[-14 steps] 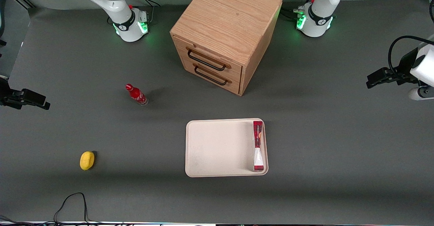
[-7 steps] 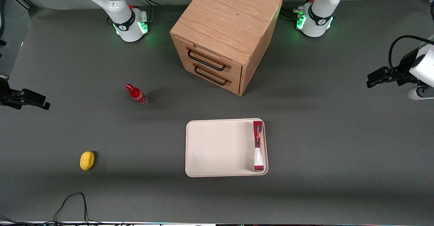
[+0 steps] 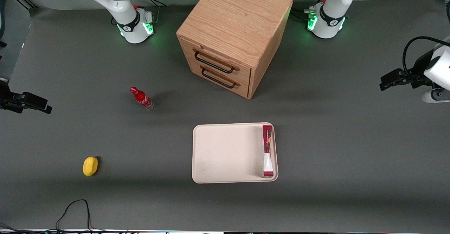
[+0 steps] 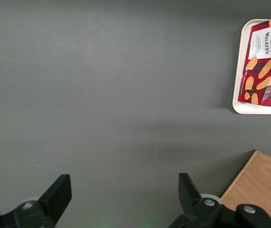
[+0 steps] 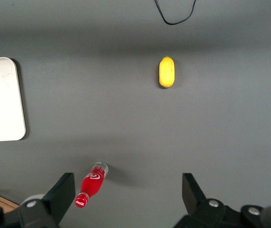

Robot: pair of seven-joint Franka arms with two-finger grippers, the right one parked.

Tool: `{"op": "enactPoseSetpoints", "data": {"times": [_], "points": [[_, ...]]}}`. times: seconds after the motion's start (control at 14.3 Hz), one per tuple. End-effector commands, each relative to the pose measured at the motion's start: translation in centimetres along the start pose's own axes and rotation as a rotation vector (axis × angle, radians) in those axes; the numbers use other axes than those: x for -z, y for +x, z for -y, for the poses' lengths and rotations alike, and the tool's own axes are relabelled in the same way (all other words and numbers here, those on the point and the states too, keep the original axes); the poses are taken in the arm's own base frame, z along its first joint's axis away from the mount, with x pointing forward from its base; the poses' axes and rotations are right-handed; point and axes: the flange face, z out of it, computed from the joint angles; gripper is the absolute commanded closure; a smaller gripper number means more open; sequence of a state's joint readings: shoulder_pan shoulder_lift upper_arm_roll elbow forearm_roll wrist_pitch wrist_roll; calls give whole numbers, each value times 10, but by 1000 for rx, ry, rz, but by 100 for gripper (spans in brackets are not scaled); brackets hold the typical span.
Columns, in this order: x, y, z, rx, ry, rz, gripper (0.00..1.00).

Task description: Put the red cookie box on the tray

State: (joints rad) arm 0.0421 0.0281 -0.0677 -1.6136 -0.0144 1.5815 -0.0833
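On the tray (image 3: 225, 156), along the edge toward the working arm's end of the table, your red cookie box (image 3: 267, 150) stands on its thin side, leaning on the low rim. It looks light and stiff, but thin card can dent, so pinch it gently across the two flat faces. Your gripper (image 4: 125, 192) hangs over bare table, well apart from it, fingers spread wide, holding nothing.

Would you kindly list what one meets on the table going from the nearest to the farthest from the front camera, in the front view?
Yellow lemon-like object → tray carrying the red cookie box → red bottle → wooden drawer cabinet. The gripper hangs open at the working arm's end, above the table.
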Motion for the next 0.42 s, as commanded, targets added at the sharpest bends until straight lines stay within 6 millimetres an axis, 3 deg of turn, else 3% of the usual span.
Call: {"op": "enactPoseSetpoints", "data": {"times": [0.0,0.35], "points": [[4,0,-3,-29,20,12,0],[2,0,1,-57,33,19,0]]}}
